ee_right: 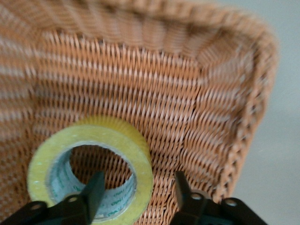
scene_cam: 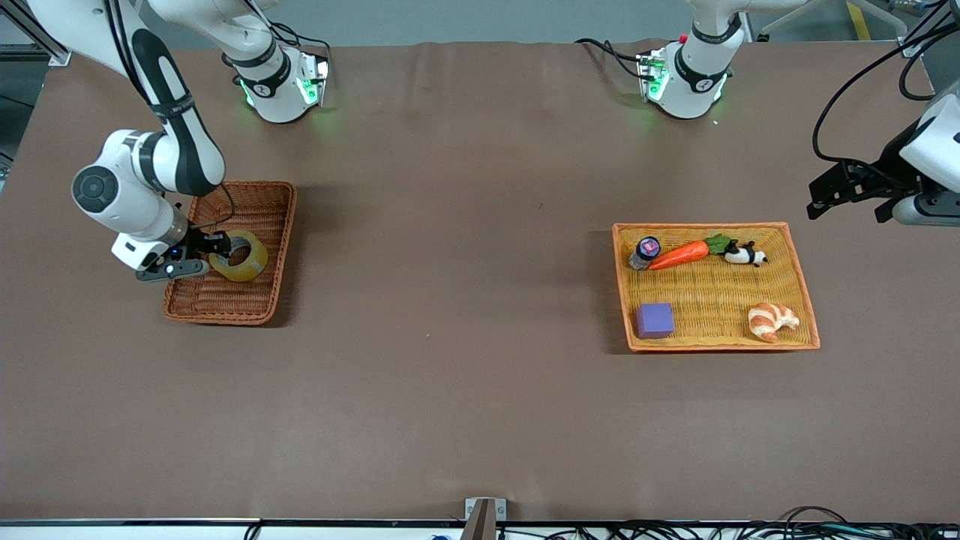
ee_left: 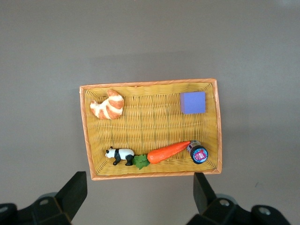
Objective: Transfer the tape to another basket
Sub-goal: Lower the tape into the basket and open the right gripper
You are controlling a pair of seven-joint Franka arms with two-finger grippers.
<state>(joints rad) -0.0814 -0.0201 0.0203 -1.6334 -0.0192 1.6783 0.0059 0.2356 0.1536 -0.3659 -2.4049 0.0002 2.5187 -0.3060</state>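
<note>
Tape [scene_cam: 240, 256] between right end effector [scene_cam: 201, 255] fingers, in basket [scene_cam: 255, 202].

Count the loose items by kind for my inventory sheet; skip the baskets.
Tape: 1
Carrot: 1
Panda figure: 1
Croissant: 1
Purple cube: 1
Small capped bottle: 1
Total: 6
</note>
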